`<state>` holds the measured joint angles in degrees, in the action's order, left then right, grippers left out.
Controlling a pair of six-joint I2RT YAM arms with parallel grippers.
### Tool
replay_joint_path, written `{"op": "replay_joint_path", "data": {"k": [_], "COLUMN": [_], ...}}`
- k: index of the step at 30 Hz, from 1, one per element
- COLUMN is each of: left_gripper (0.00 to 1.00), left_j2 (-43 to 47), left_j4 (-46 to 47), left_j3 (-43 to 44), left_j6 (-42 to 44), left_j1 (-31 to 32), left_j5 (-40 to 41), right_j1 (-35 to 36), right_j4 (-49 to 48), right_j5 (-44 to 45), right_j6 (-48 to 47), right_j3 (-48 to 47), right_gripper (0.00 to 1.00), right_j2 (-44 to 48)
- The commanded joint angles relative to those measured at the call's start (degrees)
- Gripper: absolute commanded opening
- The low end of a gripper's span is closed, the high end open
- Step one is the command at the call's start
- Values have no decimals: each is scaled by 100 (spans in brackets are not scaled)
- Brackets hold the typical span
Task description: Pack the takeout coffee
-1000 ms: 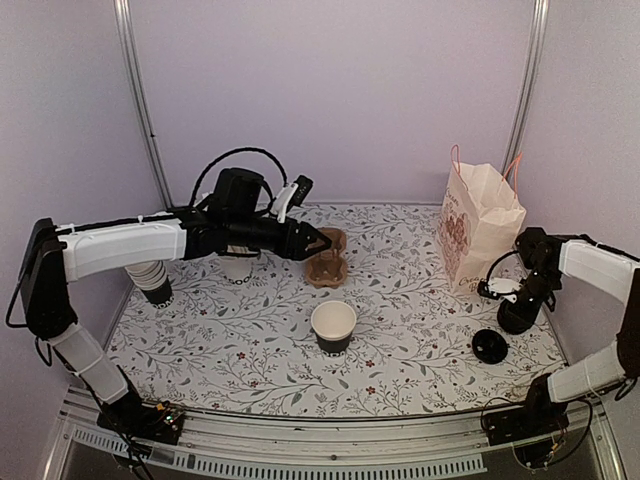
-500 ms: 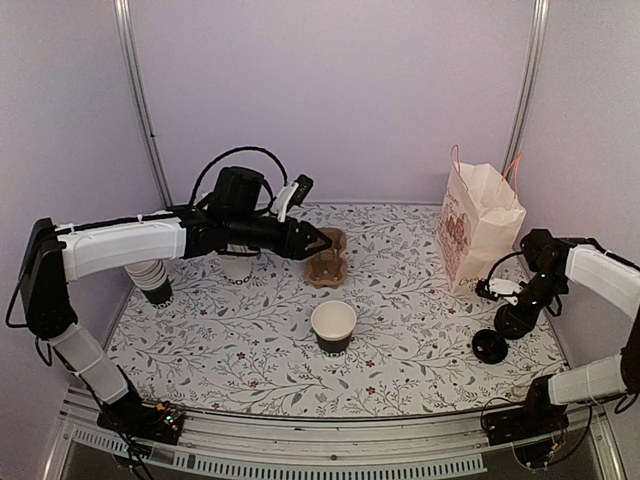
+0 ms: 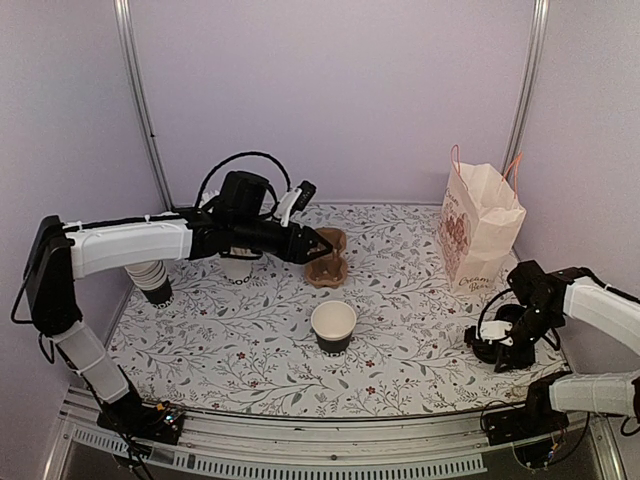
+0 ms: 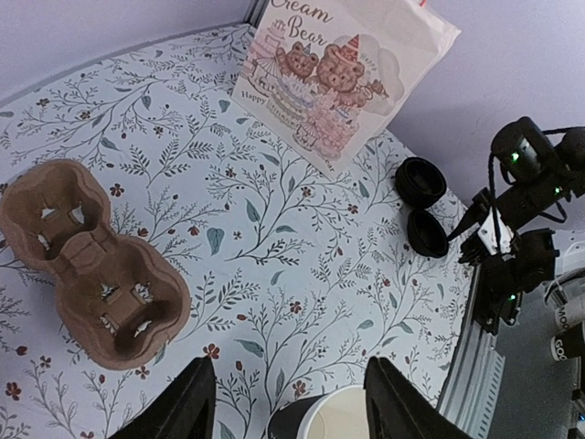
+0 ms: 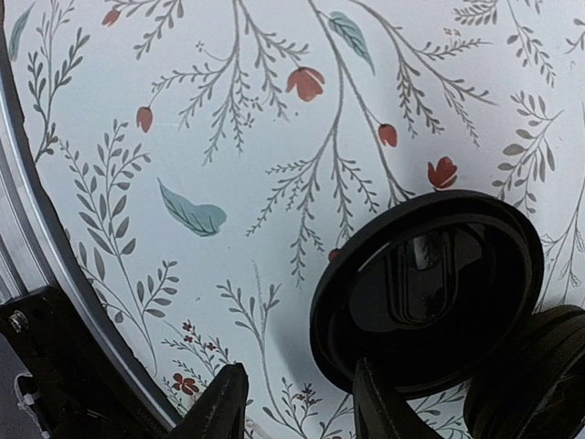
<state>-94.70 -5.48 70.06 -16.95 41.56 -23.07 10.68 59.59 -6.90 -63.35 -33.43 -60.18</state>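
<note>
Right wrist | right pincer [image 5: 297,384] apart, empty, beside lid [image 5: 425,293]; shift over rim; close gently; left pincer [image 4: 288,380] apart

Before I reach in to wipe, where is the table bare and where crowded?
Bare: the near left between the cup stack and the open cup; the strip from that cup to the black lids; the back patch between carrier and paper bag. Crowded: back left under the left arm, and the right edge.
</note>
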Motion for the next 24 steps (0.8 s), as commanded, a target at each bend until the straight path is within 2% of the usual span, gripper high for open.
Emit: {"op": "replay_joint_path", "data": {"k": [1,9,24], "left_gripper": [58,58,58], "left_j2": [-70,-67,-160], "left_j4": [-69,-88,-151], "left_j3": [148,174,225], "left_j6": [93,102,95], "left_j1": [-56,-59,-62], "left_j5": [39,22,-15], "right_j1": [263,474,536], "right_j4": [-316,-756,-900], "right_j5": [131,280,-182], "right_j6": [-145,22,163], "right_j3": [130,194,82], "right_gripper": [42,35,8], "right_j2": [-99,-488,-715]}}
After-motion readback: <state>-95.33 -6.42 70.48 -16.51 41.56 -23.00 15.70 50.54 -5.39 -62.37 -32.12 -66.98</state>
